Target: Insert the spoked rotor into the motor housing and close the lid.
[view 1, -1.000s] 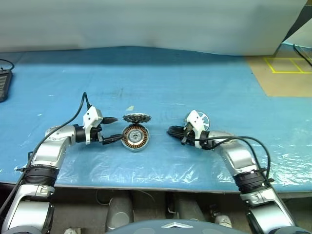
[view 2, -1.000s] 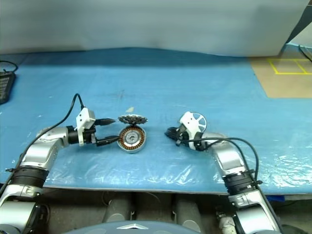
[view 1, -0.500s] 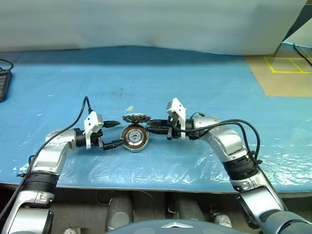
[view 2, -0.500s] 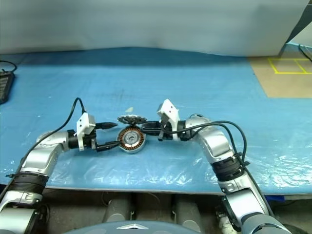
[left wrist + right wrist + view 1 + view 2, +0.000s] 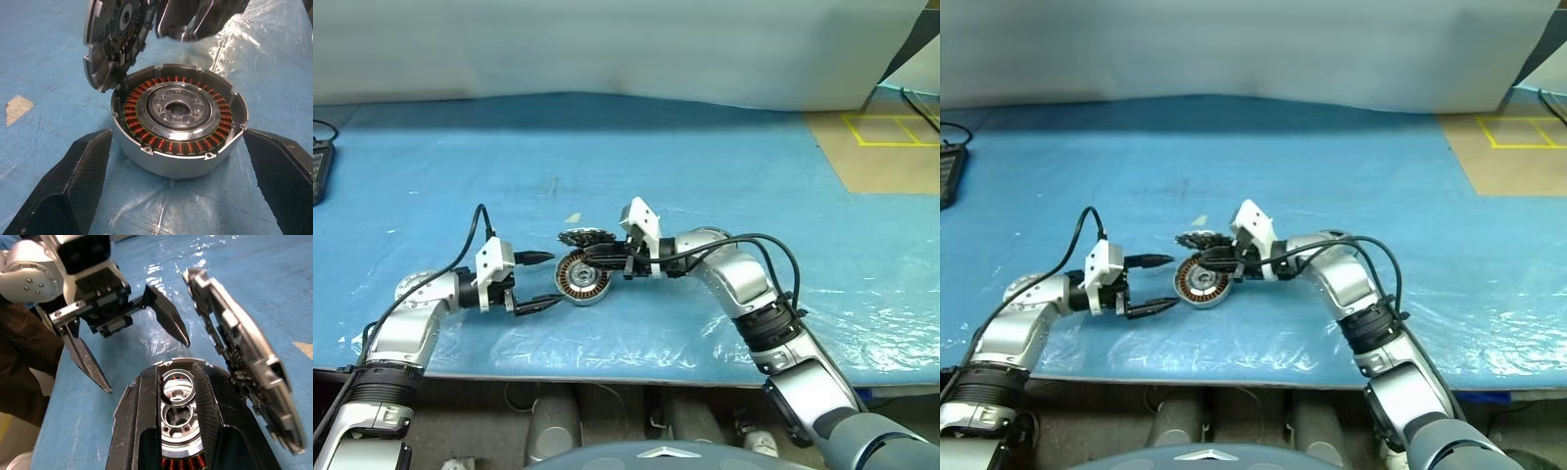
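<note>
Left gripper [image 5: 536,281] spread wide, empty, just beside squat silver-grey motor housing [image 5: 583,277] with copper windings on blue-covered table [image 5: 724,176]. Right gripper [image 5: 595,257] over housing, narrow fingers pinching small shiny metal ring [image 5: 178,390], seen from right wrist. Toothed silver lid [image 5: 113,36] leans tilted against housing rim.

Near rim and most windings of the motor housing [image 5: 178,431] hidden behind the 2 fingers [image 5: 139,431] of the right gripper [image 5: 173,413]. Lower end of the lid [image 5: 244,367] and upper edge [image 5: 115,36] in view. Small ring [image 5: 177,392] between those fingertips too indistinct to identify.
</note>
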`<state>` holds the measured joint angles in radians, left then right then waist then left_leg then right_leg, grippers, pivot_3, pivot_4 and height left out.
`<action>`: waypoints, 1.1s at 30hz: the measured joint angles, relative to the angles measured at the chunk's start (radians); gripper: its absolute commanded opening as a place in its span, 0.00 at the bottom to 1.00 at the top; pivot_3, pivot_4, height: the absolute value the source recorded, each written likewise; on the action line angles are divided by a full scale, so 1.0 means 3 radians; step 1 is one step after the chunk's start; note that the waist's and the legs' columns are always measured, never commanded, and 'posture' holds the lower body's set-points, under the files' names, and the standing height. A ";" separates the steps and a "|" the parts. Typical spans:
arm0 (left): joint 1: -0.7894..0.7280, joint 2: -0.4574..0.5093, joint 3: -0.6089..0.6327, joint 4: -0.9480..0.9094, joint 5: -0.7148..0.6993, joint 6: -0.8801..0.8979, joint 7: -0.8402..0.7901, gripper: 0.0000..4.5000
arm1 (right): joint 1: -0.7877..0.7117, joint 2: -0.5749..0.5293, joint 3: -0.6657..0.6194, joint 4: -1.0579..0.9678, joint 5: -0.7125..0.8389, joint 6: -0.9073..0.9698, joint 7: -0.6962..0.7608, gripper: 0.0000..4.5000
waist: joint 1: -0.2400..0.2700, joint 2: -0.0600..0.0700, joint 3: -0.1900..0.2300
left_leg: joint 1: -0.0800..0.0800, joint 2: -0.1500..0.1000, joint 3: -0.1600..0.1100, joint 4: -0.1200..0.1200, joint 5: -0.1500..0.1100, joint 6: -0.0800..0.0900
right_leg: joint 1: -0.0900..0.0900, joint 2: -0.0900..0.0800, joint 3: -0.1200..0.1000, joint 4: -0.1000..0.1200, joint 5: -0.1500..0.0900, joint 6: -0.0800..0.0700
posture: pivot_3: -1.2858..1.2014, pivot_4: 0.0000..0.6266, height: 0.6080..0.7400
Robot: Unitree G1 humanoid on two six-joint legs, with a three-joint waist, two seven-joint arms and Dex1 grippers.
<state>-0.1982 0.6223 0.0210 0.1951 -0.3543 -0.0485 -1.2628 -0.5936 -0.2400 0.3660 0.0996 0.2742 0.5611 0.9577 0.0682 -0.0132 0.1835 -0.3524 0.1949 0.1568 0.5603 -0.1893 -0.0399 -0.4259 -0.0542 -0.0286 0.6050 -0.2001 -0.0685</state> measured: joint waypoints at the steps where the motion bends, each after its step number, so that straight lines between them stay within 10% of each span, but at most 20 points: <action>1: 0.0006 0.0000 0.0007 0.0001 0.0001 -0.0022 0.0005 1.00 | 0.0000 0.0015 0.0010 0.0048 -0.0024 -0.0018 0.0000 0.13 | 0.0000 0.0000 0.0000 | 0.0000 0.0000 0.0001 0.0000 0.0000 0.0000 | 0.0000 0.0000 0.0000 0.0000 0.0000 0.0000 | 0.52 0.24 1.00; 33: 0.0134 -0.0018 0.0050 -0.0100 0.0002 -0.0017 0.0178 1.00 | -0.0028 0.0259 0.0132 0.0311 -0.0249 -0.0076 0.0005 0.13 | -0.0001 0.0000 0.0000 | 0.0002 0.0002 0.0004 0.0001 0.0000 0.0000 | 0.0000 0.0000 0.0000 0.0003 0.0000 0.0000 | 0.52 0.24 1.00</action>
<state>-0.1580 0.6169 0.0359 0.1652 -0.3536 -0.0535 -1.2094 -0.6021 -0.1623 0.4056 0.1929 0.1995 0.5382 0.9591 0.0678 -0.0131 0.1835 -0.3519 0.1954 0.1579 0.5605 -0.1894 -0.0398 -0.4259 -0.0541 -0.0285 0.6058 -0.2001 -0.0686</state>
